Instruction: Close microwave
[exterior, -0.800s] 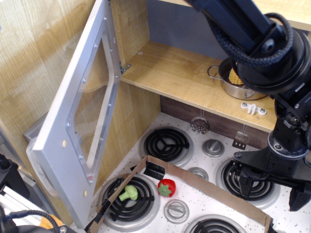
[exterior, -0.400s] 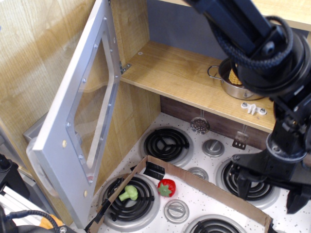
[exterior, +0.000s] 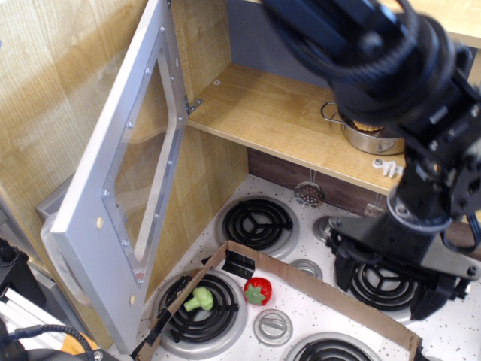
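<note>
The microwave stands with its light-wood cavity (exterior: 270,113) exposed. Its big silver-grey door (exterior: 124,203) with the clear window is swung wide out to the left, hinged at the cavity's left edge. The curved grey handle (exterior: 54,252) shows at the door's lower left edge. A steel pot (exterior: 370,138) holding something yellow sits inside the cavity at the right. My gripper (exterior: 387,289) hangs on the black arm at the right, over the stove and below the cavity floor. Its jaws are spread and empty, well right of the door.
Below lies a white toy stove (exterior: 301,297) with black coil burners and grey knobs. A cardboard strip (exterior: 316,282) crosses it. A green broccoli toy (exterior: 200,298) and a red strawberry (exterior: 257,290) lie at the front left. Small utensils (exterior: 309,193) hang under the cavity.
My arm and gripper have moved left and slightly up, towards the stove's middle; the arm is motion-blurred. The door has not moved.
</note>
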Robot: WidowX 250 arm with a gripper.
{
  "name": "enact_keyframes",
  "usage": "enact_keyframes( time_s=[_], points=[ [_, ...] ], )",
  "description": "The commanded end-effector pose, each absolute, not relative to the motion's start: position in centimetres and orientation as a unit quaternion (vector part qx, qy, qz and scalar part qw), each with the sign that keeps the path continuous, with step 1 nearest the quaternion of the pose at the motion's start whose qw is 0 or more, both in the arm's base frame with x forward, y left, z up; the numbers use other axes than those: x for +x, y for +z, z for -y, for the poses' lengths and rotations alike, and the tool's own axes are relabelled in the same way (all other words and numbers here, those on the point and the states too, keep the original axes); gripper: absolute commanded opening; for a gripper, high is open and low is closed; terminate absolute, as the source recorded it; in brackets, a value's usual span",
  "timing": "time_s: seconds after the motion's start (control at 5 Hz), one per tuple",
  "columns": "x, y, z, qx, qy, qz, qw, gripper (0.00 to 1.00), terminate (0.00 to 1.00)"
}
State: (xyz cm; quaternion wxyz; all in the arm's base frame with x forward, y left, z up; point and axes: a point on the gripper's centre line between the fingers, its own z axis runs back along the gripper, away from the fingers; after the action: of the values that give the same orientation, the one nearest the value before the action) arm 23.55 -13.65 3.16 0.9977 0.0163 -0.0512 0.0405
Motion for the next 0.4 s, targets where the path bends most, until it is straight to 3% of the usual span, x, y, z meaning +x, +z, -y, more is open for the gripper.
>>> enact_keyframes(
  time_s=[0.0,0.2],
  points=[
    [23.1,7.9,10.4,0.014,-0.02,0.048,0.999,1.0,0.0],
    [22.7,11.0,8.7,0.033,-0.043,0.015,0.998,1.0,0.0]
  ],
)
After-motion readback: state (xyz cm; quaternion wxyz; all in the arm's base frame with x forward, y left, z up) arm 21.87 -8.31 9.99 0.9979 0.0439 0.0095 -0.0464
